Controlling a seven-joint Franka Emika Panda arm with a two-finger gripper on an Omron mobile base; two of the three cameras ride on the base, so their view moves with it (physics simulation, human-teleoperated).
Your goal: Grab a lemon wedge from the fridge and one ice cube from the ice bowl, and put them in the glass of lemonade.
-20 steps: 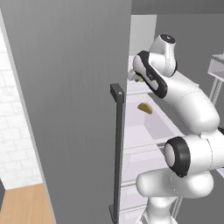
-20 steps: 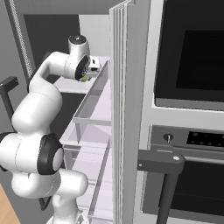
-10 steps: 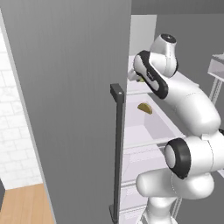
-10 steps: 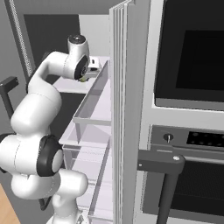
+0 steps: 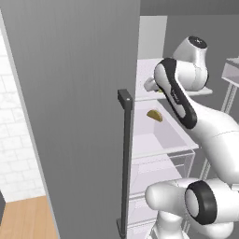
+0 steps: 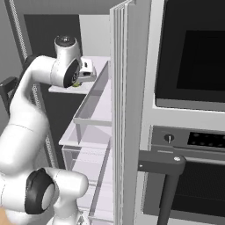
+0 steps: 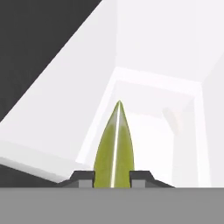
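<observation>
The fridge [image 5: 84, 93] stands open, and my arm reaches onto its upper white shelf [image 5: 198, 91]. My gripper [image 7: 112, 177] is shut on the lemon wedge [image 7: 113, 148], a pale yellow-green sliver that stands upright between the two dark fingertips [image 7: 83, 177] in the hand view. From the left base view the gripper [image 5: 151, 86] sits at the shelf's front left, with a bit of the lemon wedge [image 5: 159, 90] showing below it. In the right base view the gripper [image 6: 85, 74] hovers at the same shelf. The ice bowl and the glass of lemonade are out of view.
A darker golden-orange wedge [image 5: 154, 115] lies on the shelf below. The grey fridge door with its black bar handle [image 5: 124, 158] stands on the left. Door bins [image 6: 94, 103] and clear drawers [image 6: 85, 167] sit close to the arm. The black oven column [image 6: 189, 88] is on the right.
The jaws have closed in on the lemon wedge. The arm has clearly moved.
</observation>
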